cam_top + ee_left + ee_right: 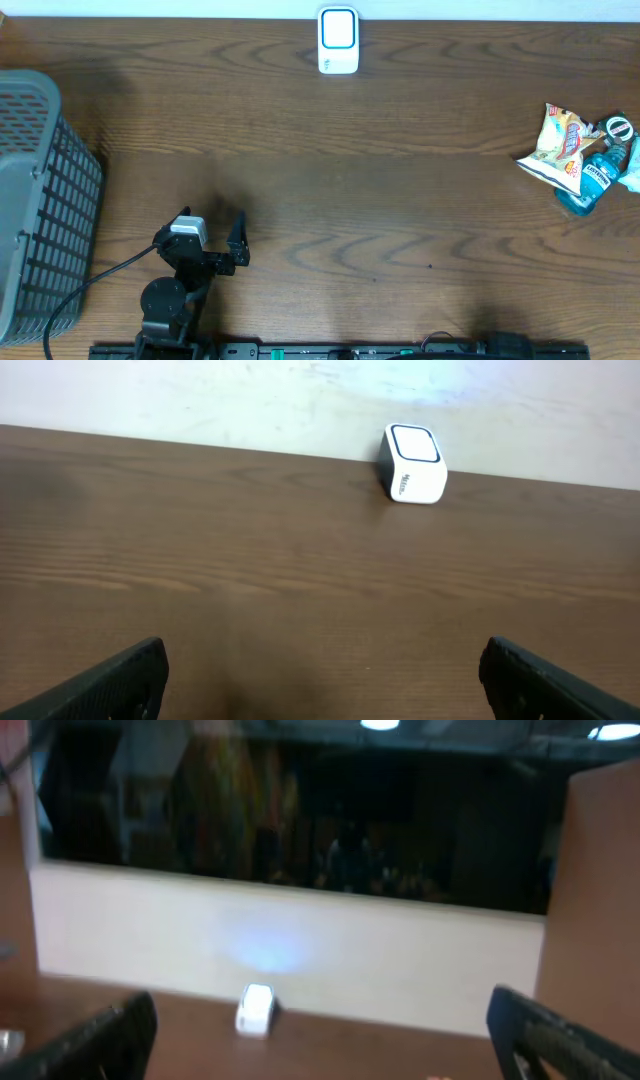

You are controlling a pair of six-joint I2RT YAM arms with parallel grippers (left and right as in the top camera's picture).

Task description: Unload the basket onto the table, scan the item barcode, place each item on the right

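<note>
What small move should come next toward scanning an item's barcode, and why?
Probably swing the right gripper toward the snack bag and blue bottle at the right edge of the table. It and the left gripper are open and empty, nothing is at the scanner yet, and the items lie on the right arm's side.

The black two-finger left gripper (212,225) is held low, jaws spread wide. The black right gripper (322,1045) is likewise spread wide and pointed roughly level.
</note>
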